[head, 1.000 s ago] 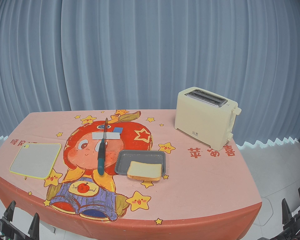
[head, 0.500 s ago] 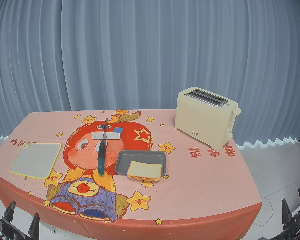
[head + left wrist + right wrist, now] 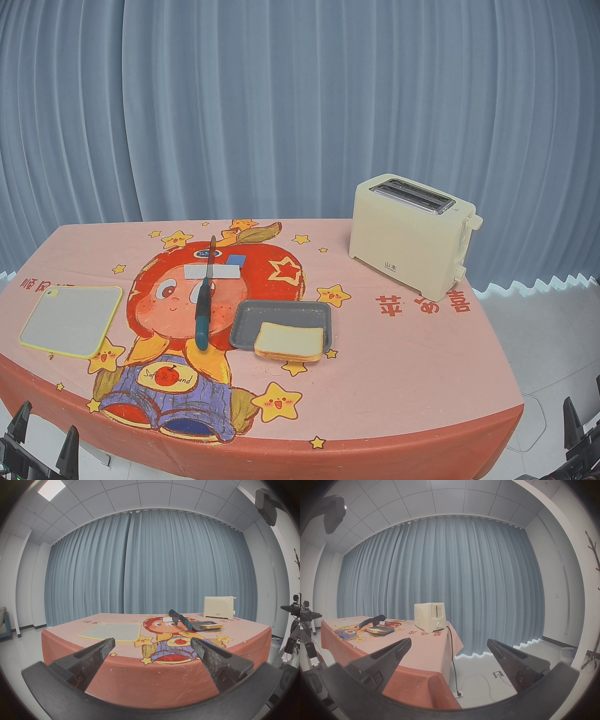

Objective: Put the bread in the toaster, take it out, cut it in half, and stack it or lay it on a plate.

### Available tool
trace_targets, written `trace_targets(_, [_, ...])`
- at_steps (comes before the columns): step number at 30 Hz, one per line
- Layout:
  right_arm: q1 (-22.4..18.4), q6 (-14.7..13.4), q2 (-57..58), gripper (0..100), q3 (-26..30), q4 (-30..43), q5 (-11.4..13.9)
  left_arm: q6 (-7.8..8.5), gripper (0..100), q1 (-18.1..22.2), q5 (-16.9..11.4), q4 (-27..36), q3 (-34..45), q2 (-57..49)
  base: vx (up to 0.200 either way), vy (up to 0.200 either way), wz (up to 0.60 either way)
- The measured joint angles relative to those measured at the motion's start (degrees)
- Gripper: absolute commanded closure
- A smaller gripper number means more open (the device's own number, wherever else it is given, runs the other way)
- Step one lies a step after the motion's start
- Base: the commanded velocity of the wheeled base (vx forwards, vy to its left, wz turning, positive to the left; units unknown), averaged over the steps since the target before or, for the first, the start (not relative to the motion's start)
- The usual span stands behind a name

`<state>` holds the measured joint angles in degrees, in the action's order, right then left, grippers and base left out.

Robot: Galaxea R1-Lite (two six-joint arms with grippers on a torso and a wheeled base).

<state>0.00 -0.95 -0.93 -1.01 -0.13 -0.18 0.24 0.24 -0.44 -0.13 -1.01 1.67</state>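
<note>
The pale, square slice of white bread with a tan crust (image 3: 289, 342) lies flat just below the middle of the head view. It sits across the lower right rim of the shallow dark grey rectangular tray (image 3: 275, 310), so its near edge seems to jut past the rim over the pink printed tabletop (image 3: 400, 369).

It will probably handle as very light, soft and easily squashed, with a crumb that tears; the crust is likely the firmest part. The jutting edge looks like the best place to take hold, pinching gently across the thickness near the crust, because the flat face offers no grip from above. The slice may sag when lifted by one side, and it has to stand on edge to enter a slot.

The cream boxy two-slot toaster (image 3: 409, 237) stands right of centre, well apart from the bread, with its slots (image 3: 412, 195) open upward. The teal-handled knife (image 3: 202, 315) lies left of the tray with its blade propped on a small white rest (image 3: 212, 271). The grey cutting board with a yellow-green rim (image 3: 70, 320) is at the lower left.

The left hand (image 3: 152, 642) is spread wide and holds nothing, off the tabletop's near edge. The right hand (image 3: 449, 642) is equally wide and bare, out past the tabletop's toaster end.
</note>
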Motion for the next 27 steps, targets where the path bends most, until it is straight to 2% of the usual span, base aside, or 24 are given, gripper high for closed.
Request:
trace_targets(5, [0.0, -0.3, 0.0, 0, -0.35, -0.82, 0.11, 0.0, 0, 0.0, 0.0, -0.02, 0.0, 0.0, 0.0, 0.0, 0.0])
trace_targets(11, [0.0, -0.72, 0.0, 0, -5.05, -0.05, 1.0, 0.02, 0, 0.0, 0.0, 0.0, 0.0, 0.0, 0.0, 0.0, 0.0])
trace_targets(22, [0.0, -0.82, 0.0, 0, -5.4, 0.82, 2.29, 0.02, 0, 0.0, 0.01, -0.02, 0.0, 0.0, 0.0, 0.0, 0.0])
trace_targets(27, [0.07, -1.62, 0.0, 0, -5.68, 0.82, 5.55, 0.02, 0, -0.04, 0.0, 0.0, 0.0, 0.0, 0.0, 0.0, 0.0])
